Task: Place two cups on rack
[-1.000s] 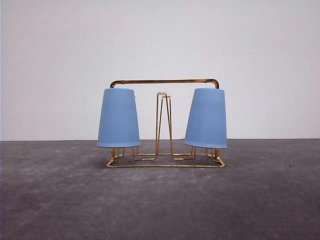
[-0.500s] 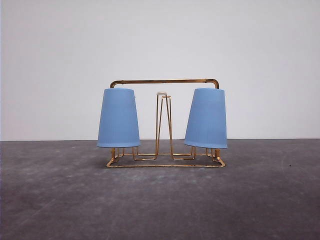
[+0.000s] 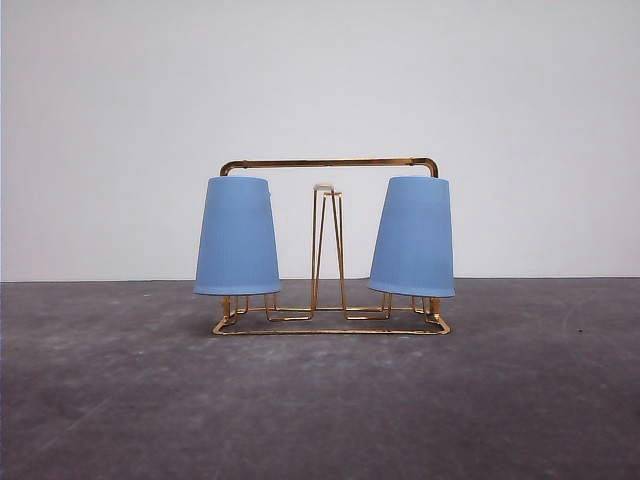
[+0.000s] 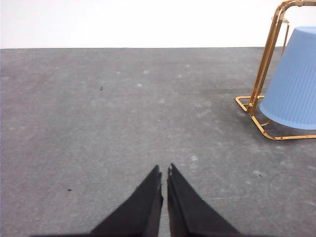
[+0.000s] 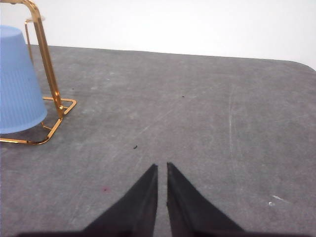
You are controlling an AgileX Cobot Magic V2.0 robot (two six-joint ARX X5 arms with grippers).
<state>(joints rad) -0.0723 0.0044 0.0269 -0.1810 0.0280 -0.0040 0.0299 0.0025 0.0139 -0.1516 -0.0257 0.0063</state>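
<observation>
Both cups upside down on the rack [image 3: 329,163]: left cup [image 3: 237,236] & right cup [image 3: 413,237], one per end. Left claw [image 4: 164,170] & right claw [image 5: 162,167] pinched closed, holding nothing, over bare table [image 3: 320,400].

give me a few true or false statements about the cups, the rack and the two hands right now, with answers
1. Both cups, the left cup and the right cup, sit upside down on the rack. True.
2. One cup lies on its side on the table. False: both are on the rack's prongs.
3. The middle prong is bare. True.
4. The left hand holds a cup. False: it is shut on nothing, over bare table.
5. The right hand is wide open. False: its fingers are almost together.
</observation>
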